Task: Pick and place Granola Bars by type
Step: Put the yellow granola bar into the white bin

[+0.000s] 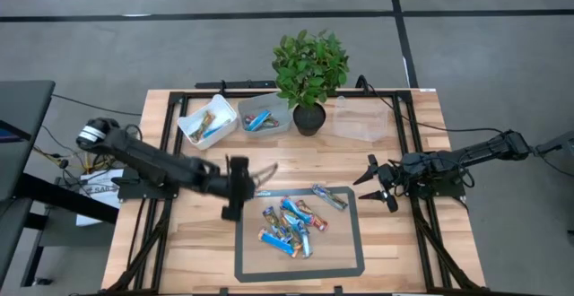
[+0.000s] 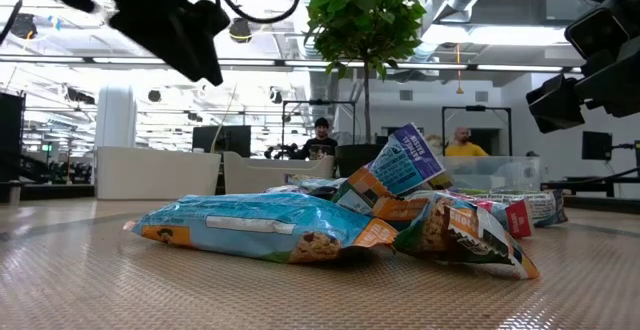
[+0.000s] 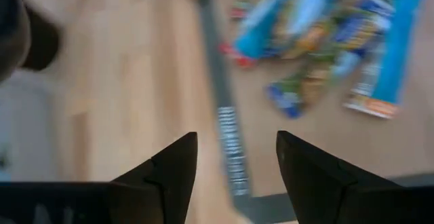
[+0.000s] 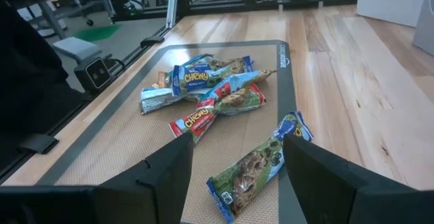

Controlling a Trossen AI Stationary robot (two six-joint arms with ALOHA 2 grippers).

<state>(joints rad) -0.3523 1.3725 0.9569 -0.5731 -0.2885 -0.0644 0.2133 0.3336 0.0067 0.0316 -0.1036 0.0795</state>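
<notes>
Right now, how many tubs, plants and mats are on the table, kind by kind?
Tubs: 3
Plant: 1
Mat: 1
Total: 5

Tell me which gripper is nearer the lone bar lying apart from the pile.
Right. The right gripper hangs open just beyond the mat edge beside the lone bar; the left gripper, also open, is farther, across the mat.

Two dark, near-black jointed arms; left arm [image 1: 152,163] has white-ringed base joint; dark pointed wedge-shaped fingers [image 3: 169,173].
</notes>
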